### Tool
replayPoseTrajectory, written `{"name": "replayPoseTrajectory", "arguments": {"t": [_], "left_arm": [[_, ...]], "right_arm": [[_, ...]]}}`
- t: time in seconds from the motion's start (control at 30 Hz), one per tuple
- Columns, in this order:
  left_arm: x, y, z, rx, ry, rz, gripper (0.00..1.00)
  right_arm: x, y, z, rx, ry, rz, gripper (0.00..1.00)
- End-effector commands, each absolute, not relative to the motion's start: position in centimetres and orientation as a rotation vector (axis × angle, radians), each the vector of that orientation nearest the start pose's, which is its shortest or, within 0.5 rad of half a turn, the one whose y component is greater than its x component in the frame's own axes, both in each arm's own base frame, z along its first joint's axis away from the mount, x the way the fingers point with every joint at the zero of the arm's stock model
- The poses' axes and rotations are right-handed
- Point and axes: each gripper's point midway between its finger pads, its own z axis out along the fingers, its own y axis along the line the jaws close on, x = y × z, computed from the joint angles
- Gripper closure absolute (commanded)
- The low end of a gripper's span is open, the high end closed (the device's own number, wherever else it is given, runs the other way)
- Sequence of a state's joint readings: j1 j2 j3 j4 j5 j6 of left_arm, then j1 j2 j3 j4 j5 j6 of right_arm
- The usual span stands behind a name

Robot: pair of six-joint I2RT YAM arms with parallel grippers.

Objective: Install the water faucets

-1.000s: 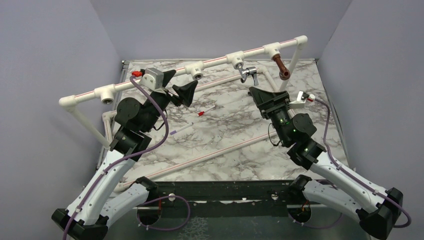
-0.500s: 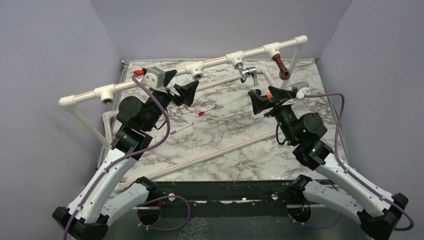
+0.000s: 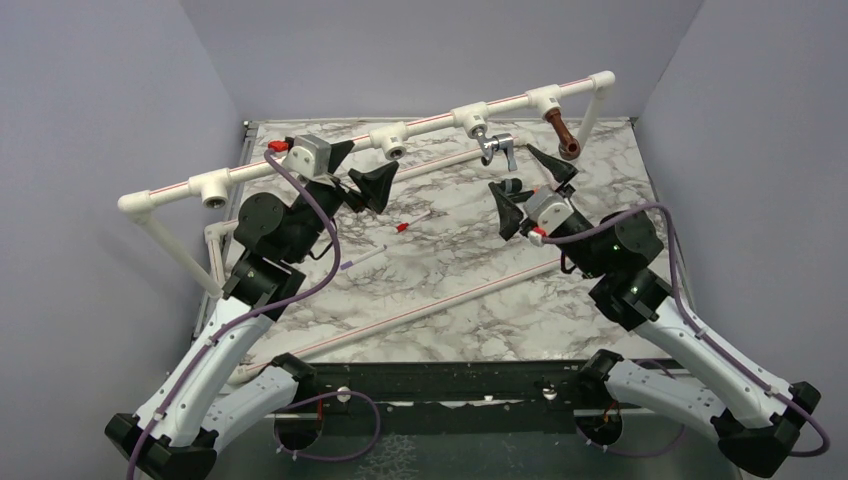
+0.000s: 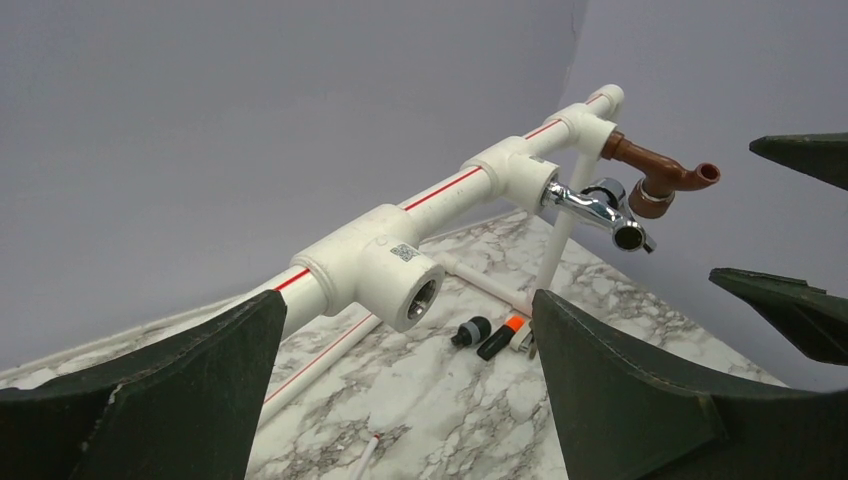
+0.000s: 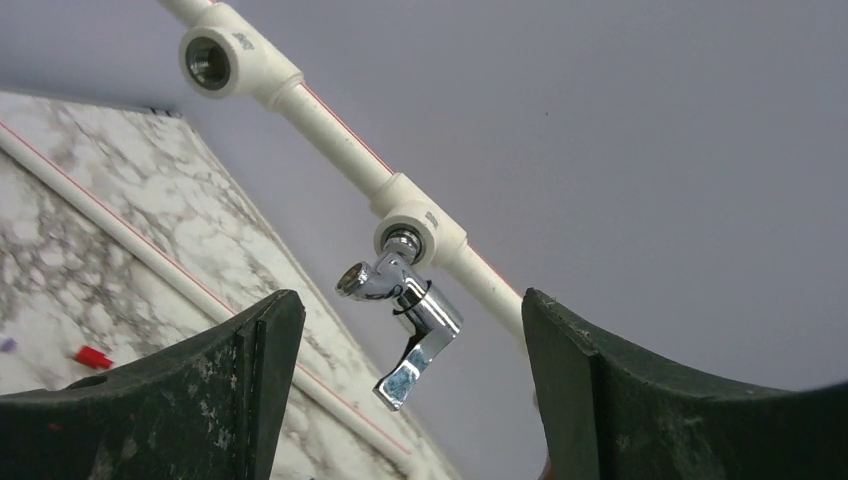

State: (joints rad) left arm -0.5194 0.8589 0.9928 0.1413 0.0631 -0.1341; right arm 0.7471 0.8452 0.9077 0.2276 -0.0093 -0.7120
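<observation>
Chrome faucet point(image 3: 495, 147) sits screwed into a tee on the white pipe rail point(image 3: 430, 123). Its body juts toward the arms and its lever hangs down. The reddish-brown faucet point(image 3: 563, 135) hangs from the next tee to the right, spout curling forward. The right gripper point(image 3: 527, 188) hovers near the chrome one, jaws spread and empty. The left gripper point(image 3: 355, 172) gapes empty beside a bare tee socket point(image 3: 393, 143). Marble tabletop point(image 3: 470, 290) lies open between the arms. The left wrist view shows small black and orange pieces point(image 4: 495, 337) under the rail.
</observation>
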Motion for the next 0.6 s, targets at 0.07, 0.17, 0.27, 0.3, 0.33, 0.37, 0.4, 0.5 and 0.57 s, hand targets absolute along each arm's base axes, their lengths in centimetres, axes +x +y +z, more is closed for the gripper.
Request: {"name": "replayPoseTrajectory", "arguments": {"t": [0.07, 0.17, 0.27, 0.3, 0.33, 0.37, 0.4, 0.5, 0.57], "left_arm": [[27.8, -17.8, 43.8, 0.289, 1.255, -0.611, 0.05], [27.7, -17.8, 43.9, 0.287, 1.249, -0.615, 0.05], [27.6, -17.9, 44.0, 0.290, 1.245, -0.621, 0.05], [27.6, -17.9, 44.0, 0.291, 1.244, -0.621, 0.05], [27.5, -17.9, 44.0, 0.293, 1.243, -0.621, 0.05], [27.5, -17.8, 44.1, 0.293, 1.240, -0.620, 0.05], [27.4, -17.8, 44.1, 0.292, 1.239, -0.619, 0.05], [27.3, -17.6, 44.3, 0.290, 1.232, -0.614, 0.05], [27.2, -17.5, 44.3, 0.290, 1.229, -0.610, 0.05]], "right_arm": [[26.4, 22.6, 42.9, -1.133, 0.719, -0.222, 0.16], [27.2, 22.4, 42.8, -1.174, 0.703, -0.313, 0.16], [28.0, 22.3, 42.7, -1.187, 0.702, -0.374, 0.17], [28.5, 22.1, 42.6, -1.182, 0.705, -0.412, 0.17], [29.0, 22.0, 42.4, -1.185, 0.707, -0.450, 0.17], [29.3, 22.1, 42.1, -1.198, 0.695, -0.476, 0.17], [29.8, 21.9, 41.8, -1.200, 0.707, -0.509, 0.18], [30.7, 22.0, 41.5, -1.188, 0.696, -0.572, 0.19], [31.3, 22.0, 41.6, -1.169, 0.683, -0.619, 0.21]]}}
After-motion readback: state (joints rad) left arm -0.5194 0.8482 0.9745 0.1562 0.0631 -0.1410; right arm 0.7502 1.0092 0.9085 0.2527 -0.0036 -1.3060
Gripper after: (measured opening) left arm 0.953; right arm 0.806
